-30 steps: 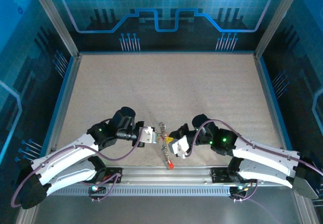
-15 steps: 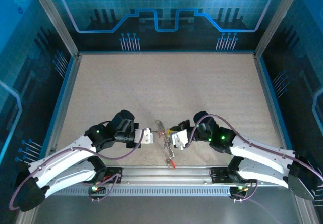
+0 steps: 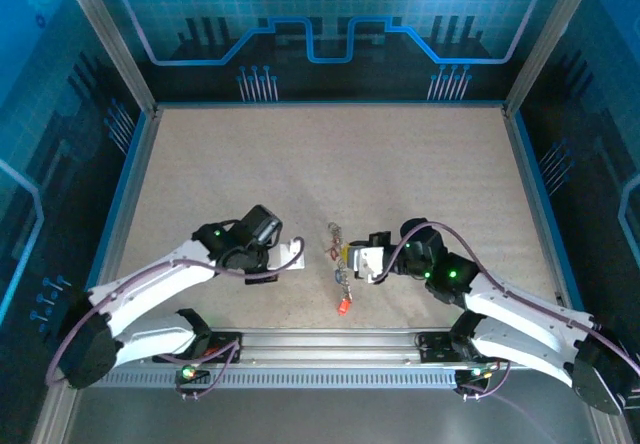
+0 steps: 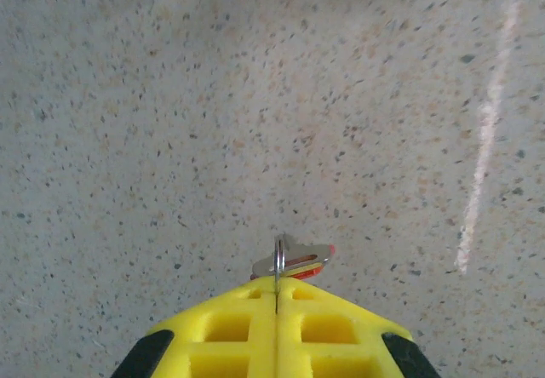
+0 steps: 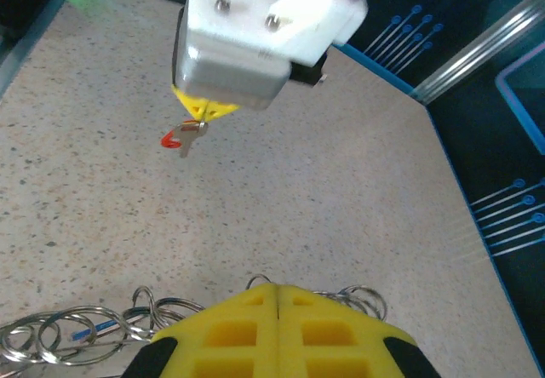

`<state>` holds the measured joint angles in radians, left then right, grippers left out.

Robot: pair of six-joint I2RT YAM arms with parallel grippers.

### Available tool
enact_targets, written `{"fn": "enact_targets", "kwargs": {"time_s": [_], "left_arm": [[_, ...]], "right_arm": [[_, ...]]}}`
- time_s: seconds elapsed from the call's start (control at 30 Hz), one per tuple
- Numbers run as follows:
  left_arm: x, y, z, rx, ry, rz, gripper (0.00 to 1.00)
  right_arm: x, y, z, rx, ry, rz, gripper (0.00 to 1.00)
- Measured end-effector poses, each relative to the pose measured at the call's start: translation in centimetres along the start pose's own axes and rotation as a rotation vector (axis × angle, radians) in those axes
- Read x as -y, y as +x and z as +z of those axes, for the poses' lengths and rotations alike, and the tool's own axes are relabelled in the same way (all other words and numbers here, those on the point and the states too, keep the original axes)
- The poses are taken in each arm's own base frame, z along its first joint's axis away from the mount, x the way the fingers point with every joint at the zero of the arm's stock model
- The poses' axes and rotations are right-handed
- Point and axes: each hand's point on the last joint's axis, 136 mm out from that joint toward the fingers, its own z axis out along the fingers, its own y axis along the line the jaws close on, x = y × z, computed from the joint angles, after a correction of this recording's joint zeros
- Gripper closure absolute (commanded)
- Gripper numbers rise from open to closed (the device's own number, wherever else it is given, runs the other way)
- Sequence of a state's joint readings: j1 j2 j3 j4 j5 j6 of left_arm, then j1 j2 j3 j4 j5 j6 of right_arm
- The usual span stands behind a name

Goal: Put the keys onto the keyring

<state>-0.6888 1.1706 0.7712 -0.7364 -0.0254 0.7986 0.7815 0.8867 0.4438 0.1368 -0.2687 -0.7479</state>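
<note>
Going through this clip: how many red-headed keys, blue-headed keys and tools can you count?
Small red-headed metal keys: 2
Small blue-headed metal key: 1
Yellow-fingered tools: 2, the left tool and the right tool, both shut
Total: 5

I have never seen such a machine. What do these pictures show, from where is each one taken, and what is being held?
Two robot arms are bolted at the near edge of a speckled table. One picture looks down from above; the other two come from a camera on each wrist, so the yellow shapes at the bottom are that arm's own fingers. The left gripper is shut on a small red-headed key. The right gripper is shut, with the keyring, a bunch of linked metal rings, showing on both sides of its tips, so it seems to hold it. From above, another red key is at that bunch's near end.
</note>
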Motion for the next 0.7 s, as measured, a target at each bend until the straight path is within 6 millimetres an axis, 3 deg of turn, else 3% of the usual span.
{"fn": "enact_targets", "kwargs": {"time_s": [0.2, 0.7], "left_arm": [[-0.3, 0.4, 1.6, -0.094, 0.047, -0.043, 1.0], [-3.0, -2.5, 5.6, -0.062, 0.049, -0.059, 1.0]], "right_arm": [[0.9, 0.1, -0.3, 0.002, 0.033, 0.021, 1.0], [2.6, -0.3, -1.0, 0.013, 0.108, 0.029, 1.0]]}}
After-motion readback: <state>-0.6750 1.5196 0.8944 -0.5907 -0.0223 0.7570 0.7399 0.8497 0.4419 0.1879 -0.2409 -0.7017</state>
